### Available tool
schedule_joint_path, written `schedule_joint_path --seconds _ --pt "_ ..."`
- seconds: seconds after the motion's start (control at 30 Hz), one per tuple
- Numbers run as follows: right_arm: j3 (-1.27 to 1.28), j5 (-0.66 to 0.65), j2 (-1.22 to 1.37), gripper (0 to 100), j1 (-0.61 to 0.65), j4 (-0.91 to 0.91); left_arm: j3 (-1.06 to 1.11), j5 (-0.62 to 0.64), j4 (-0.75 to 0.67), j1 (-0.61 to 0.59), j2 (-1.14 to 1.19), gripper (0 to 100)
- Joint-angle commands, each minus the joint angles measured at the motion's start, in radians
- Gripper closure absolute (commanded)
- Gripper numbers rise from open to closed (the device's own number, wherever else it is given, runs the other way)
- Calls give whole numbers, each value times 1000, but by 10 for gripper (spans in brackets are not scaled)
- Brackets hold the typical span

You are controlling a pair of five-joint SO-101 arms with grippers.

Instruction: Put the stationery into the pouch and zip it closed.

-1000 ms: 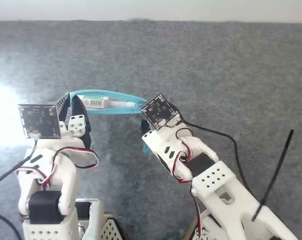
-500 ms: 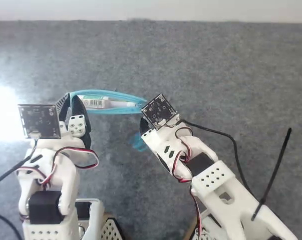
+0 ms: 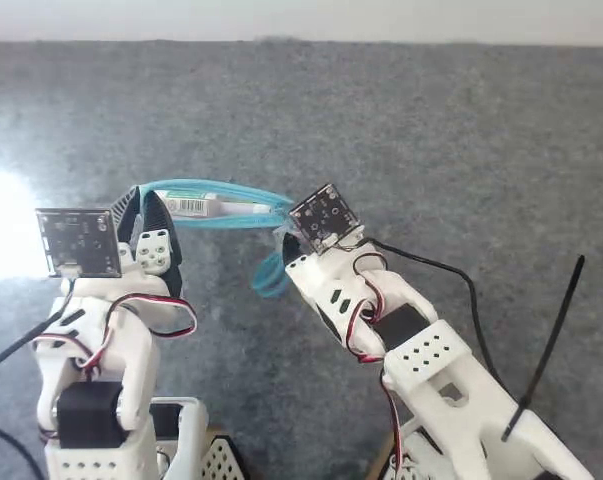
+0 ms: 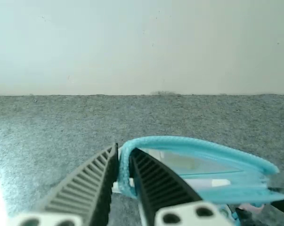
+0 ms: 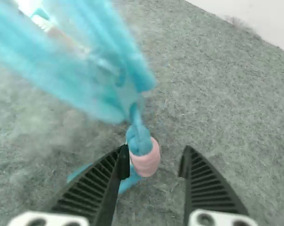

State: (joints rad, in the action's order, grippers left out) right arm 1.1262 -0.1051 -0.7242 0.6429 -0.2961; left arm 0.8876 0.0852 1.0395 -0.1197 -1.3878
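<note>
Left tool (image 4: pixel 124 151) clamped on pouch (image 3: pixel 216 208) end, left of centre. Right tool (image 5: pixel 156 150) jaws apart, zip pull (image 5: pixel 146 160) beside one jaw. Risk: off-centre pull slips out on closing; zip stalls.

Pouch (image 3: pixel 216 208) off table (image 3: pixel 481 130); left pincer (image 4: pixel 124 155) one end, right pincer (image 5: pixel 156 155) other.

high view: overhead, looking down at an angle
left wrist view: low, facing the wall (image 4: pixel 142 47)
right wrist view: close, angled downward
shared: pouch (image 3: pixel 216 197)
</note>
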Motion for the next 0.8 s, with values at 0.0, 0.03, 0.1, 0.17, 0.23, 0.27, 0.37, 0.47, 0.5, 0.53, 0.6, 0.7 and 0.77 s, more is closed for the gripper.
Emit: schedule_joint_path --seconds 0.0,0.03,0.1,0.17,0.23,0.27,0.37,0.47,0.5,0.53,0.6,0.7,0.77 --pt "-81 0 1 897 -13 21 -50 11 -5 0 -6 989" --pt "-81 0 1 899 -13 21 -50 11 -5 0 -6 989" --pt "-81 0 1 902 -12 18 -50 11 -5 0 -6 989" --pt "-83 -2 -1 913 -16 16 -50 11 -5 -2 -6 989" --pt "-83 -2 -1 962 -16 15 -50 11 -5 -2 -6 989" --pt "-83 -2 -1 987 -16 13 -50 11 -5 -3 -6 989" --pt "-101 -3 -12 990 -16 -41 -47 11 -5 -5 -6 989" --pt "-169 -3 -12 991 -31 -148 -21 11 -18 -5 -6 989" --pt "-193 -3 -12 991 -39 -182 -12 11 -28 -5 -6 989" --pt "-216 -3 -12 991 -48 -209 -4 11 -34 -5 -6 989" --pt "-253 -3 -13 991 -65 -254 7 11 -43 -5 -6 989" --pt "-307 -3 -19 991 -90 -321 16 9 -43 -5 -6 989" --pt "-348 -3 -47 991 -110 -374 31 8 -41 -5 -6 989"
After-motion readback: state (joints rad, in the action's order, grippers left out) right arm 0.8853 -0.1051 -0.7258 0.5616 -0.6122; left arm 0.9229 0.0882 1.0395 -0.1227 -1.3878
